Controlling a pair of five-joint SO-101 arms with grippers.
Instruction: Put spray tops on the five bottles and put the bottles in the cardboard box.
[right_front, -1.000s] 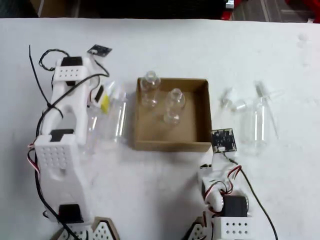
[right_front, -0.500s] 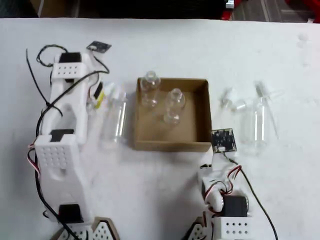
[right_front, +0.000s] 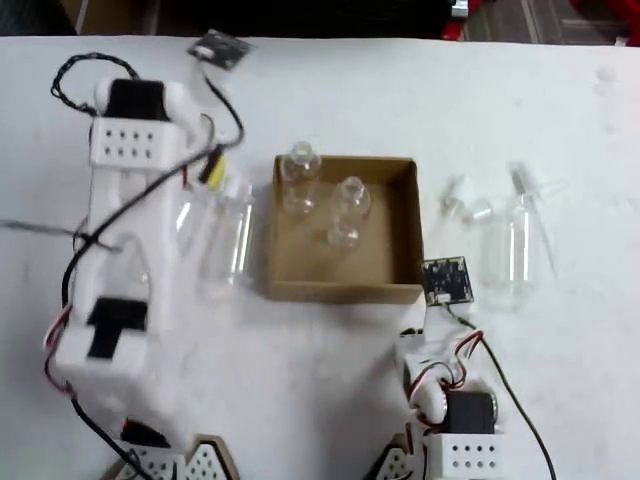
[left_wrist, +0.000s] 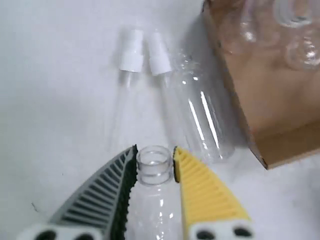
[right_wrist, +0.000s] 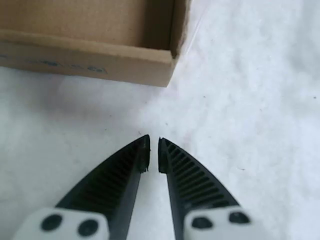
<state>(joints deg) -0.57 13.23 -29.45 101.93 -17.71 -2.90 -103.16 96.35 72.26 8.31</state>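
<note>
On the left, the left gripper (left_wrist: 155, 152) clamps the neck of a topless bottle (left_wrist: 155, 210). Beside it lie two loose spray tops (left_wrist: 131, 55) and a topless bottle (left_wrist: 200, 120). The cardboard box (right_front: 345, 290) holds two bottles (right_front: 350, 195), seemingly topless. Right of the box lies another bottle (right_front: 518, 245). The right gripper (right_wrist: 153, 150) is nearly closed and empty. Most of the work remains.

free: bare table (right_front: 300, 370) before cardboard box (right_front: 345, 292) | blocked: lying bottle (left_wrist: 202, 117), loose spray tops (left_wrist: 131, 54) beside box wall

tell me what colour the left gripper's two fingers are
Left gripper: one finger dark grey, the other yellow; clearest in the left wrist view.
</note>
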